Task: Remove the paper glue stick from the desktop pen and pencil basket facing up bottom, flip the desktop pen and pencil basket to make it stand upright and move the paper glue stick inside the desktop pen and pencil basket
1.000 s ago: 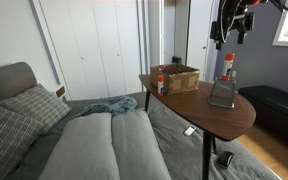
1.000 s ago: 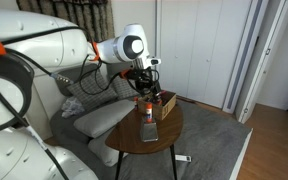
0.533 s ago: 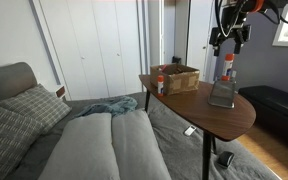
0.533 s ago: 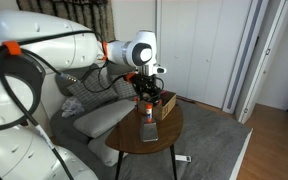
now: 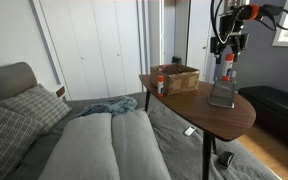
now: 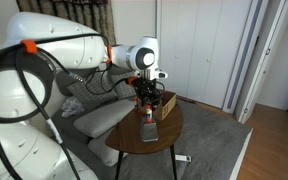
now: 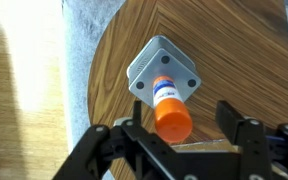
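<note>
Paper glue stick (image 7: 168, 105) stands upright on the flat bottom of the desktop pen and pencil basket (image 7: 149, 62), orange cap uppermost. The mesh basket is upside down, its open mouth on the wooden bench (image 7: 234, 50). In the wrist view it sits close to the bench's curved edge, with grey carpet showing beyond.

The pincer (image 7: 178, 126) is open and hangs directly above the stick. Its black fingers (image 7: 231, 118) spread to either side of the cap. A clear gap shows on one side, and I cannot tell whether the other finger touches the cap.

In an exterior view the pincer (image 5: 227, 48) is level with the top of the stick (image 5: 227, 65), which rises from the basket (image 5: 222, 95) near one edge of the bench. A brown cardboard box (image 5: 179, 78) sits at the opposite end, well apart from the basket. A small red-topped container (image 5: 161, 84) stands just beside the box at that edge.
</note>
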Action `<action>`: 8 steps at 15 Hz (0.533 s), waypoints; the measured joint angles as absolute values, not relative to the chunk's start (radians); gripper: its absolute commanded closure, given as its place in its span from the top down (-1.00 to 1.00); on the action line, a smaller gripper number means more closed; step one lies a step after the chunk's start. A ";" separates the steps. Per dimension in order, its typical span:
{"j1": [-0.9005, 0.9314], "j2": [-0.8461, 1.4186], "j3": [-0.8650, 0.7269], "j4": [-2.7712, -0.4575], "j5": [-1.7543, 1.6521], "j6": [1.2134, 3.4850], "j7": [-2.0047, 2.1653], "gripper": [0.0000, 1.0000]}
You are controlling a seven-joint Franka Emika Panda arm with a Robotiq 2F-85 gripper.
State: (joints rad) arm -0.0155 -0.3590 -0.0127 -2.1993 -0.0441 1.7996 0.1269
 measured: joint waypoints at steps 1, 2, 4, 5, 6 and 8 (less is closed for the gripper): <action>-0.016 -0.357 -0.013 -2.199 -0.044 1.798 0.127 -0.22; -0.016 -0.357 -0.013 -2.199 -0.044 1.796 0.127 -0.35; -0.017 -0.357 -0.013 -2.199 -0.045 1.790 0.127 -0.63; -0.018 -0.357 -0.013 -2.199 -0.045 1.786 0.127 -0.75; -0.019 -0.357 -0.013 -2.198 -0.045 1.783 0.127 -0.88; -0.019 -0.358 -0.012 -2.196 -0.044 1.777 0.127 -0.85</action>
